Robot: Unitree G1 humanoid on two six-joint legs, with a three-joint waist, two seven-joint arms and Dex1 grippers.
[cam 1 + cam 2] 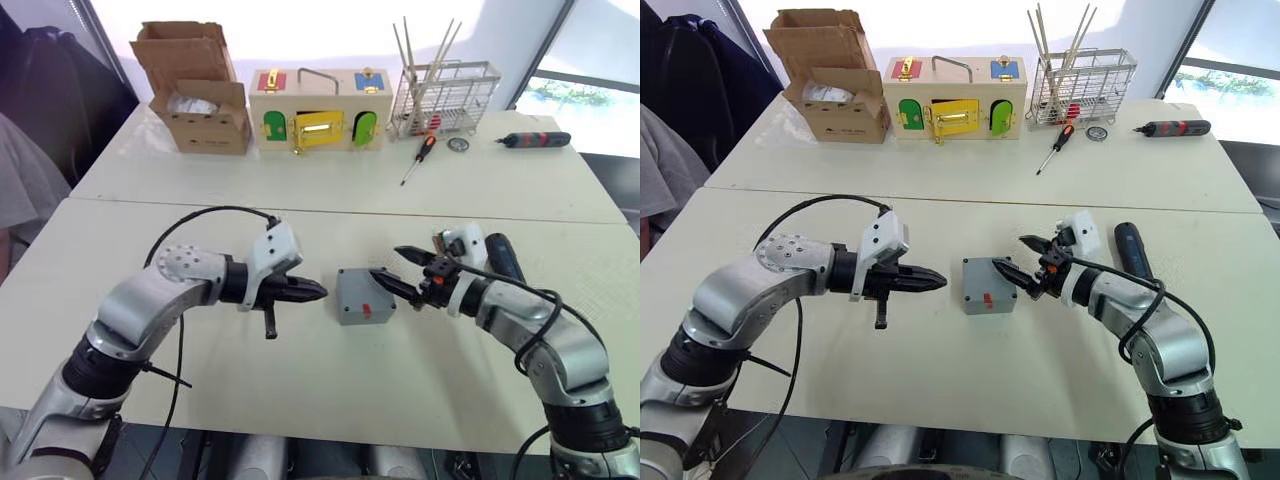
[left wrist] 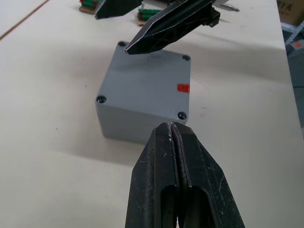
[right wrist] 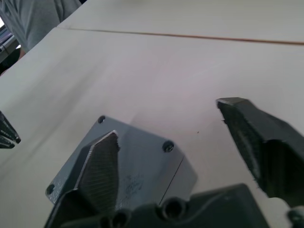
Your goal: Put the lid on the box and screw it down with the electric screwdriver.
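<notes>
The grey box (image 1: 350, 313) stands on the near table between my two grippers, a small red mark on its side. The lid (image 1: 358, 285) lies flat on top of it, with a dark screw hole at each corner. My left gripper (image 1: 320, 292) is shut and empty, its tip just left of the box and apart from it. My right gripper (image 1: 386, 262) is open; one finger (image 3: 102, 161) reaches over the lid's right edge and the other (image 3: 251, 133) is off to the side. The dark blue electric screwdriver (image 1: 503, 255) lies on the table behind my right wrist.
On the far table stand a cardboard box (image 1: 200, 100), a wooden box with coloured doors (image 1: 318, 110) and a wire rack (image 1: 445, 95). A red-and-black hand screwdriver (image 1: 418, 158) and a small dark driver (image 1: 535, 139) lie nearby. A person's sleeve (image 1: 25, 190) shows at the left.
</notes>
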